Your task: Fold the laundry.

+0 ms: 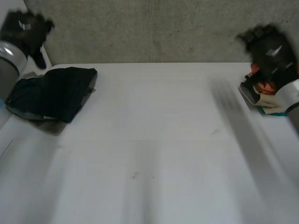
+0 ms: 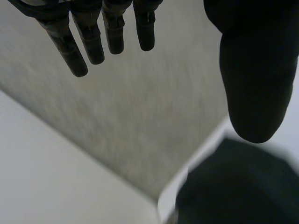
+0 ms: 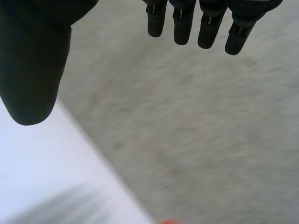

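- Dark garment first, since that's the laundry here. It lies in a loose bundle on the white table, right at the table's far left corner, and neither hand is touching it.
- Left hand hangs in the air above the table, near its far left corner. It's relaxed and holding nothing.
- The left wrist view shows it better. The fingers are straight and the thumb is splayed well away from them. The table's corner and the dark garment sit beyond the thumb tip.
- The left arm's grey joint is beside the bundle, at the table's left edge.
- Right hand is up in the air over the table's far right edge, and it's loose too. Its fingers are straight, the thumb is held wide apart from them, and nothing is gripped.
- Right under that hand and its arm, at the table's far right edge, there's a colourful pile. Red-orange, cream and a bit of teal are visible. The arm covers part of it, so I can't tell what the pieces are.
- The two lots of laundry are well apart, at opposite far corners of the table.
- Beyond the table's far edge is a grey concrete-looking wall.
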